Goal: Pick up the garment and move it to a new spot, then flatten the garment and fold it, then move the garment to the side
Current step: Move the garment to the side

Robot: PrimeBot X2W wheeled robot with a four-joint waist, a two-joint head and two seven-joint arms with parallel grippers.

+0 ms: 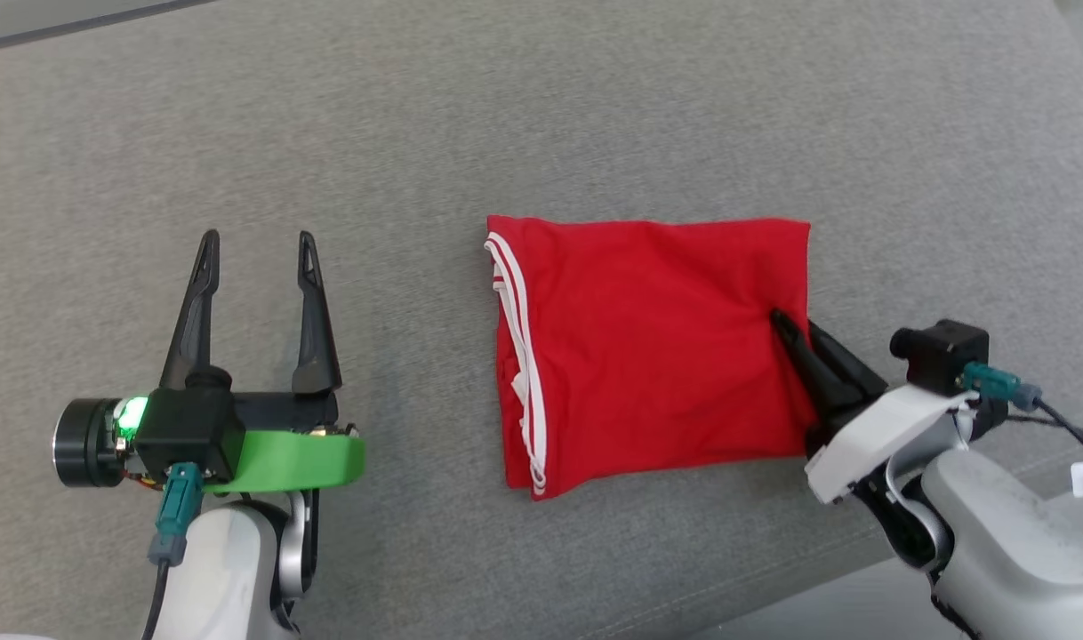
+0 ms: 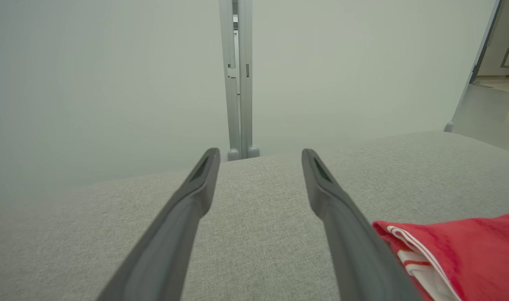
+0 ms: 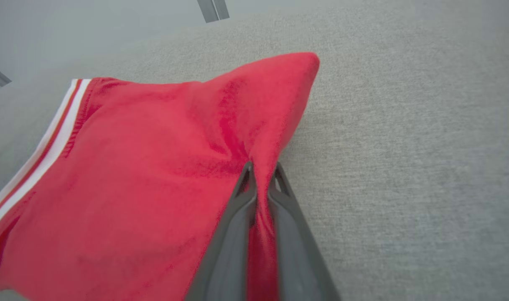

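The garment (image 1: 648,347) is red with white trim along its left edge and lies folded into a rough rectangle on the grey cushion. My right gripper (image 1: 795,329) is shut on the garment's right edge, with a ridge of red cloth pinched between its fingers (image 3: 260,184). The cloth (image 3: 154,167) puckers toward that pinch. My left gripper (image 1: 257,249) stands open over bare cushion, well to the left of the garment. In the left wrist view the open gripper (image 2: 260,156) holds nothing, and the garment's trimmed corner (image 2: 446,251) lies at the lower right.
The grey cushion (image 1: 541,116) stretches wide behind and to both sides of the garment. Its front edge (image 1: 773,596) runs close below my right arm. A pale wall with a grey door frame (image 2: 237,79) stands beyond the cushion's far edge.
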